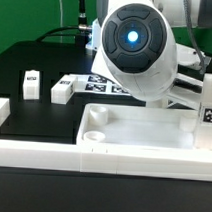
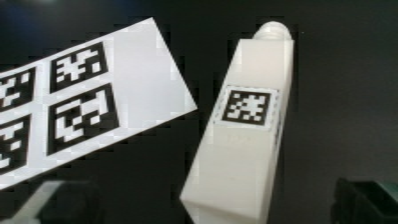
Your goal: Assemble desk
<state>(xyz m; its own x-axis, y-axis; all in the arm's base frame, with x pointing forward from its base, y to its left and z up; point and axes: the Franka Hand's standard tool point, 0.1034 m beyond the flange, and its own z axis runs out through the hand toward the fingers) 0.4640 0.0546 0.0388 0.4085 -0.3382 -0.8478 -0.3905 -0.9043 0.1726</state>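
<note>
Wrist view is basically all leg (image 2: 246, 130): one white leg with its tag facing the camera and its rounded peg end pointing away. It's just beside the marker board (image 2: 80, 100), and I can't tell if they touch. That puts the leg right under the end effector, pretty much centred on it, which to me reads like the line-up for a grab. The fingers show wide apart in the bottom corners of the wrist view only, since the arm (image 1: 136, 50) blocks them in the exterior view. So the end effector is open, but I can't tell whether it's touching the leg.

Exterior view: the tabletop (image 1: 143, 129) sits near, sockets up, seemingly tight against the wall (image 1: 22, 150). That's probably so it doesn't slide when legs get twisted in. The sockets I can see clearly have no leg in them. A spare leg (image 1: 32, 84) and a second spare leg (image 1: 63, 88) lie on the exterior view's left, beyond the tabletop. They're apart from each other with tags showing, presumably so they're easy to find.
</note>
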